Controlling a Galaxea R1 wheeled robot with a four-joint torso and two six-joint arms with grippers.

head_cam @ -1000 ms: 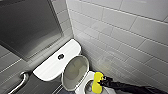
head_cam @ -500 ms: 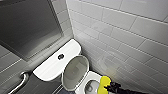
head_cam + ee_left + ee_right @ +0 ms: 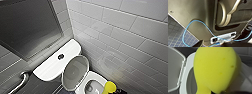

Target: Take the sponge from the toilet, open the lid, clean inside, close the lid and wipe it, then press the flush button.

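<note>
The white toilet (image 3: 50, 66) stands against the wall, with the flush button (image 3: 60, 56) dark in the middle of its tank top. The lid (image 3: 75, 72) is raised and leans back against the tank, leaving the bowl (image 3: 90, 88) uncovered. My right gripper (image 3: 114, 91) is shut on the yellow sponge (image 3: 109, 87), which hangs over the right side of the seat rim. In the right wrist view the sponge (image 3: 215, 69) looms large, with the raised lid (image 3: 174, 69) and the seat (image 3: 186, 72) behind it. My left gripper is open.
A white tiled wall (image 3: 130, 37) runs close along the toilet's right side. A grey panel (image 3: 27, 27) stands behind the tank, and a chrome grab bar (image 3: 21, 81) is at the lower left. The left wrist view has a blue cable (image 3: 190, 28) and dark tiled floor (image 3: 175, 33).
The sponge in my right gripper has shifted a little to the right, from over the bowl toward the seat's right rim. The lid stays raised.
</note>
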